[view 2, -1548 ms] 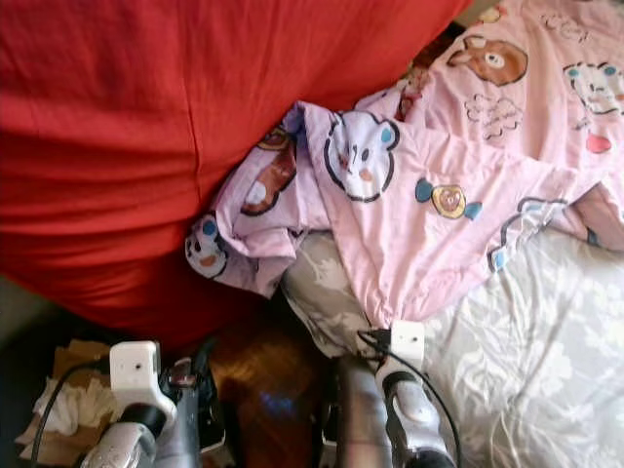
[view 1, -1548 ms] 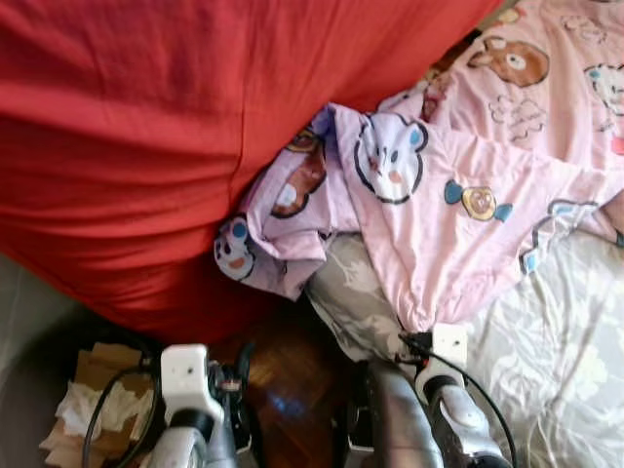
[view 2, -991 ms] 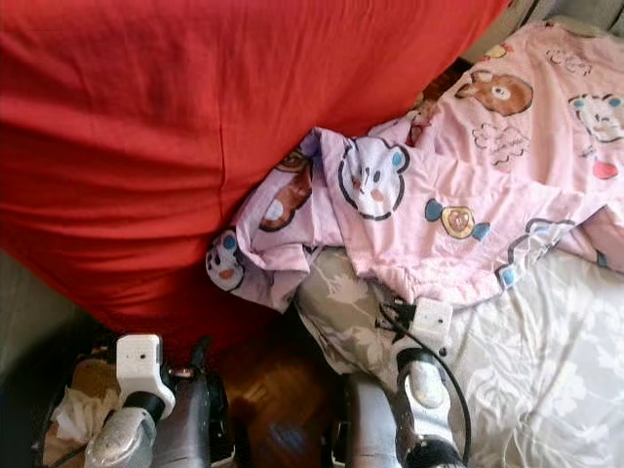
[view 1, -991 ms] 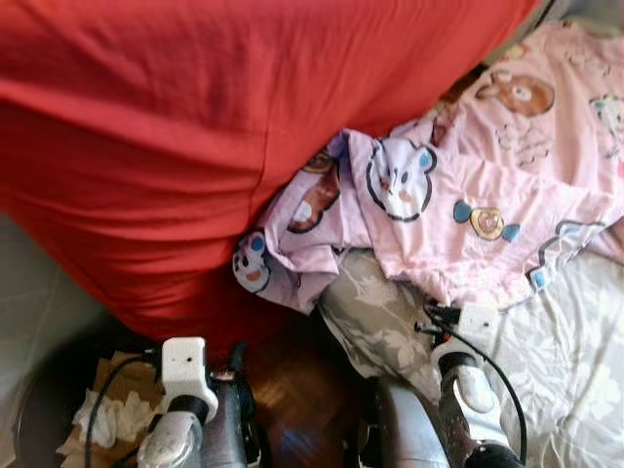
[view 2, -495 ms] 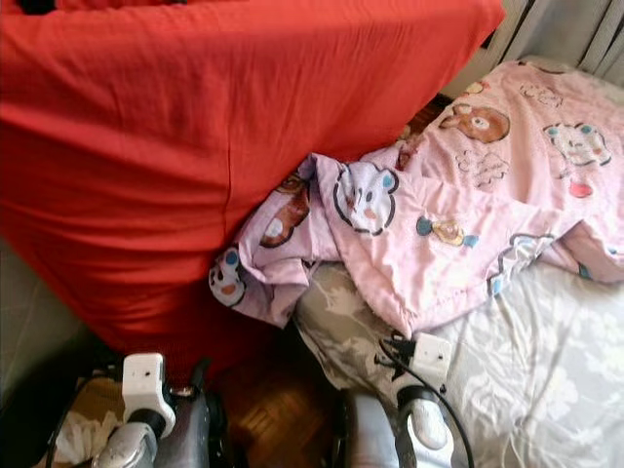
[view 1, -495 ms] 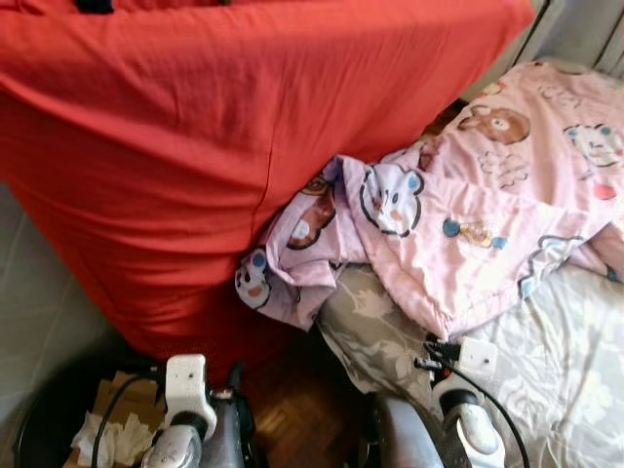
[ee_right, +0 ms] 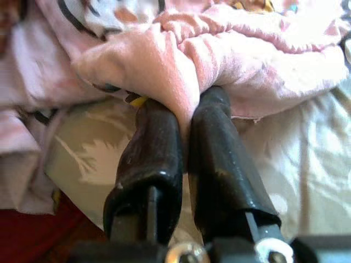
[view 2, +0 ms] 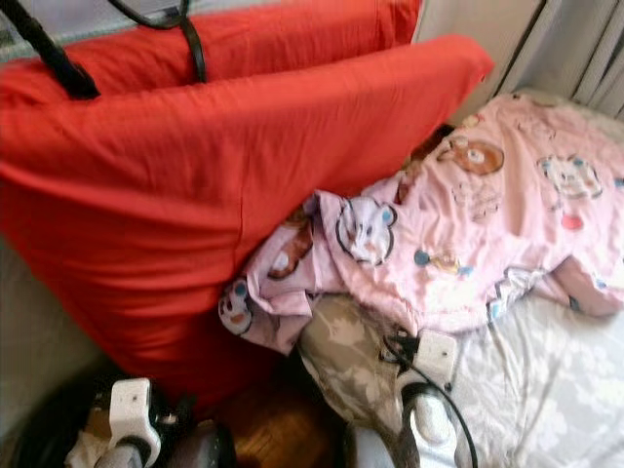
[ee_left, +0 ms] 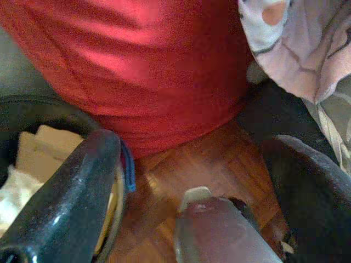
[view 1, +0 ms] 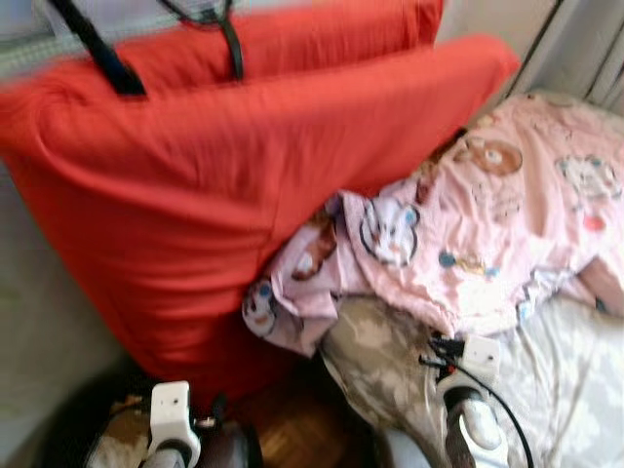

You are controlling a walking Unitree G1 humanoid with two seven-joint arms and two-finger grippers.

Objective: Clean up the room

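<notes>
On the bed, right claw (ee_right: 184, 118) pinches pink blanket (ee_right: 230, 49); left claw (ee_left: 203, 164) gapes wide.

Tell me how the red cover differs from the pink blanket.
The red cover is plain; the pink blanket carries cartoon animal prints. The red cover hangs smooth down to the wood floor; the pink blanket lies crumpled on the grey floral sheet, its edge pinched by the right gripper. Both are cloth.
</notes>
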